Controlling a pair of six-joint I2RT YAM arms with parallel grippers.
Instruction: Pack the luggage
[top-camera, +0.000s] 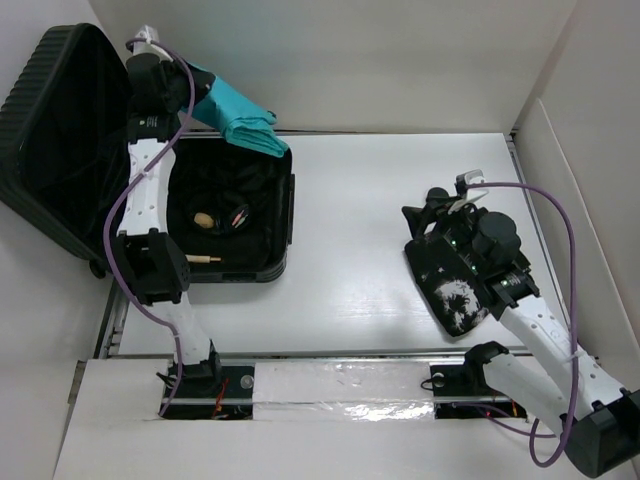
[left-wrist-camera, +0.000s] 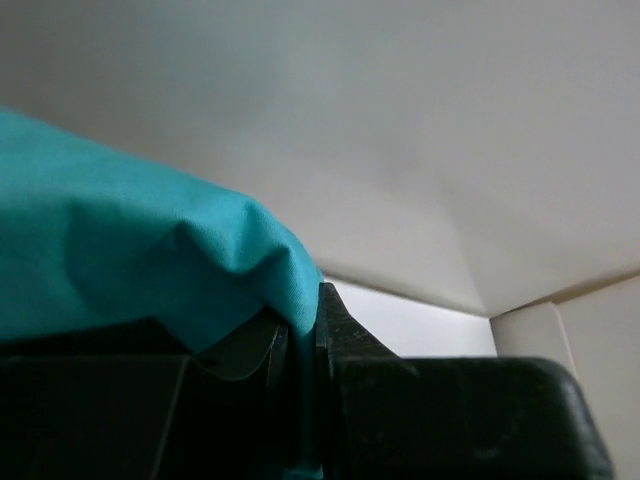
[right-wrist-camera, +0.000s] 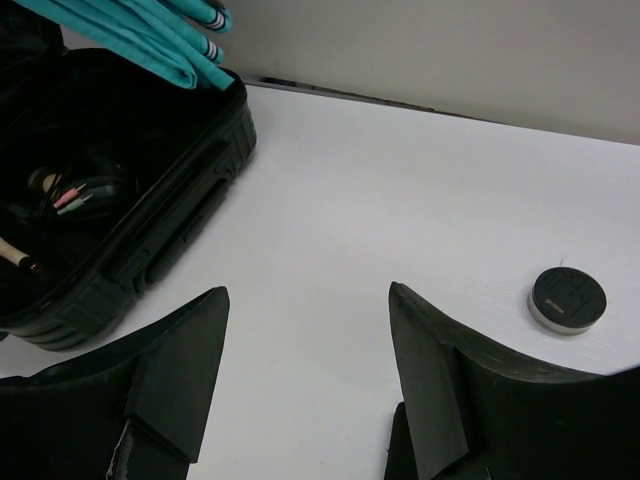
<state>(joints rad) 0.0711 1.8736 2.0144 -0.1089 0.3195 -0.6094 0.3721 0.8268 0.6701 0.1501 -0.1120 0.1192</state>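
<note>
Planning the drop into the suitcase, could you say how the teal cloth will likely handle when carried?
Probably floppy: the teal cloth sags in folds from the left pincer. Its drooping end may catch the luggage rim it overhangs.

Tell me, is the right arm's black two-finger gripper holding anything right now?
No, the right gripper is open, its fingers spread apart above the white table with nothing between them.
</note>
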